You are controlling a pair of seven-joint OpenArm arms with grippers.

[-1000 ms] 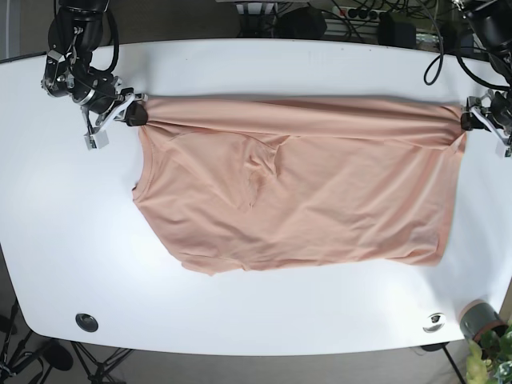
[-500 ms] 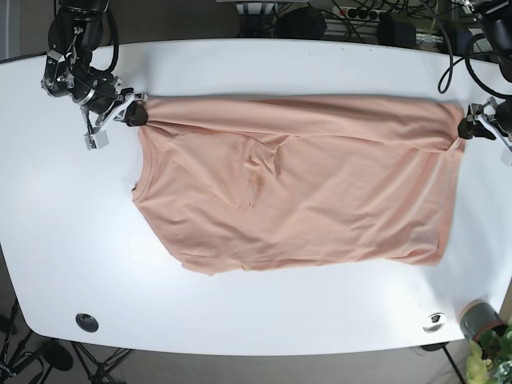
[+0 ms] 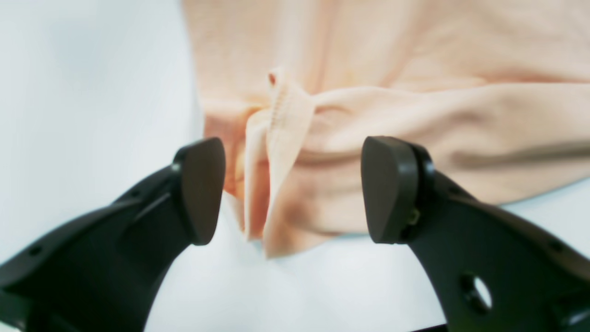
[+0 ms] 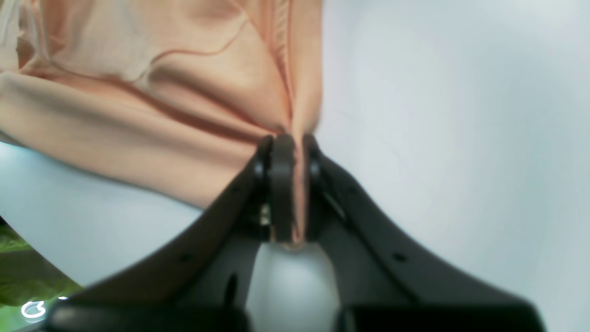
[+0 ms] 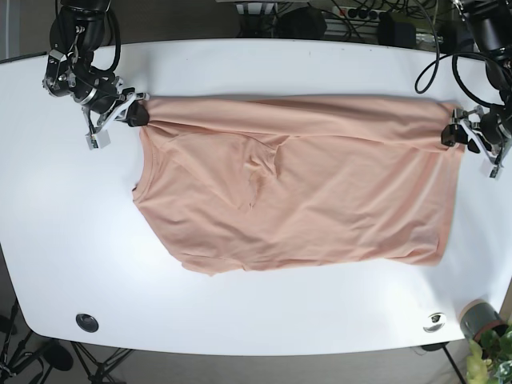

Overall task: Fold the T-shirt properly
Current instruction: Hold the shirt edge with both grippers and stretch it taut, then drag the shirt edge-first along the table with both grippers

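A peach T-shirt (image 5: 296,184) lies spread on the white table (image 5: 72,240), with wrinkles near its middle. My right gripper (image 5: 130,114) is at the shirt's far left corner in the base view. In the right wrist view the right gripper (image 4: 288,184) is shut on a fold of the T-shirt (image 4: 184,106). My left gripper (image 5: 454,136) is at the shirt's far right corner. In the left wrist view the left gripper (image 3: 295,193) is open, and the bunched corner of the T-shirt (image 3: 286,152) sits between its fingers (image 3: 392,189) without visible contact.
A potted plant (image 5: 480,320) stands at the table's near right corner beside a silver disc (image 5: 434,322). A black round cap (image 5: 86,322) sits near the front left edge. Cables (image 5: 360,16) run behind the far edge.
My left gripper has moved inward and toward the near side, onto the shirt's far right corner. The right gripper and the rest of the shirt have stayed put.
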